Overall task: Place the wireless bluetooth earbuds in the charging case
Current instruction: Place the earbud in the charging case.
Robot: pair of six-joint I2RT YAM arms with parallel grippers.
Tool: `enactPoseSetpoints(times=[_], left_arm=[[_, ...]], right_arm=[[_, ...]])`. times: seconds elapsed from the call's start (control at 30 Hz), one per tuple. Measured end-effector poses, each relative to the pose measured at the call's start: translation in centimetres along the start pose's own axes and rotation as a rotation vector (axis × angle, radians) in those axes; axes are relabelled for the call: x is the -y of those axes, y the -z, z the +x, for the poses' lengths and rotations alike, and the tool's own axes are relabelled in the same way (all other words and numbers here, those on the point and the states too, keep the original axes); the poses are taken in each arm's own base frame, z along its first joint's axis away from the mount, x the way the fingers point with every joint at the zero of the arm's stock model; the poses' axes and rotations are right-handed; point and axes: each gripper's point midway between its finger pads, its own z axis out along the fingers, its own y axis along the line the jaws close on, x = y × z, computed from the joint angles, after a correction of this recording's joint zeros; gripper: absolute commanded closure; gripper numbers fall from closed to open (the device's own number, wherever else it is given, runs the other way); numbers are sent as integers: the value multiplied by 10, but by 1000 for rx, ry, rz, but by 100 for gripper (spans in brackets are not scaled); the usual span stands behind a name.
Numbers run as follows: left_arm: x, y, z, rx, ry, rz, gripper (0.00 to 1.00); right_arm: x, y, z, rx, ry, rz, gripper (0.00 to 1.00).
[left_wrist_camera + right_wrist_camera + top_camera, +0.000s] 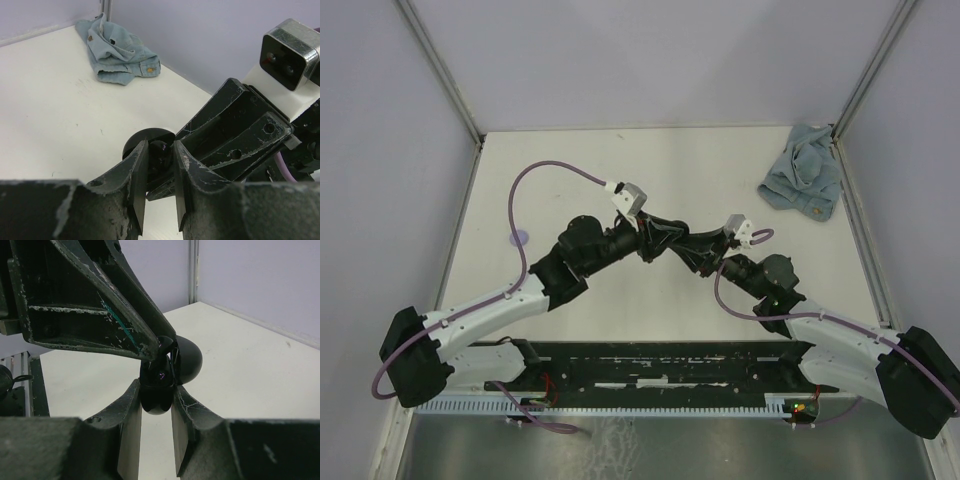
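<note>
My two grippers meet above the middle of the table. My right gripper is shut on the rounded black base of the charging case. The case's domed lid stands open behind the base. My left gripper is shut on a small glossy black earbud. It holds the earbud at the case's open top, with the round lid just beyond. In the top view the left gripper and right gripper hide the earbud and all of the case but its lid. No other earbuds show.
A crumpled blue cloth lies at the far right corner; it also shows in the left wrist view. A small lilac spot sits on the table at the left. White walls enclose the table. A black strip runs along the near edge.
</note>
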Motion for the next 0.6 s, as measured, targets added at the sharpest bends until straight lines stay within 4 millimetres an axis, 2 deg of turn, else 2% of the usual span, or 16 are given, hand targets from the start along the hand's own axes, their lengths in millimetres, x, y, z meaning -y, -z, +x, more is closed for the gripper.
enactPoseSetpoints(times=[0.6], left_arm=[[-1, 6, 7, -38, 4, -18, 58]], right_arm=[[-1, 1, 6, -22, -8, -3, 98]])
